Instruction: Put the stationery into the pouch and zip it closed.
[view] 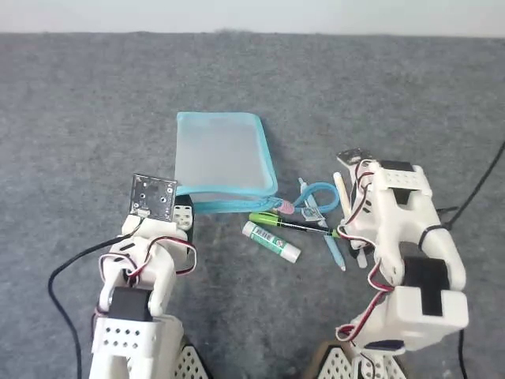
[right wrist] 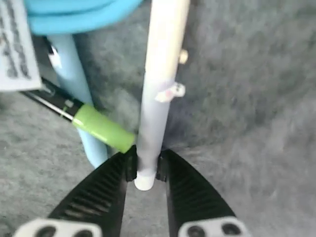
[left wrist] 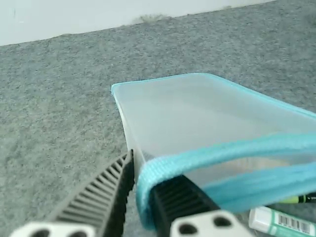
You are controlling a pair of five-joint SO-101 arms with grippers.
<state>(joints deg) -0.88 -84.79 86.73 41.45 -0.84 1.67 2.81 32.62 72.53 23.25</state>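
Left hand (left wrist: pixel 145 175) is clamped shut on the teal zipper band (left wrist: pixel 207 155) of the pouch (view: pixel 217 154), right at the near corner. You can see the band squeezed between the two black ribbed fingers (left wrist: pixel 101 195). The pouch is the frosted see-through kind with teal trim. It sits on the grey counter (view: pixel 95 103) about mid-scene, just ahead of the left arm, with its zipper edge facing the arms. From the left wrist cam, the upper zipper band sits a little above the lower one, so the mouth gapes a bit.

Right hand (right wrist: pixel 145 165) is closed down to a narrow gap and pinching the end of a white pen (right wrist: pixel 160 74). The pen's tip pokes out just past the fingertips and the rest of the barrel runs away from the hand. A black pen with green ends (view: pixel 293 226) has one green end touching the white pen right next to the grip. A light blue pen (right wrist: pixel 79 79) lies under that black pen.

The rest of the stationery is bunched together on the counter between the pouch's zipper corner and the right arm. There's a glue stick (view: pixel 271 241) with a green label nearest the arms and a blue loop (view: pixel 319 192) with a printed tag on it. There's also something small and pink (view: pixel 286 208) right by the pouch corner, can't tell what it is.
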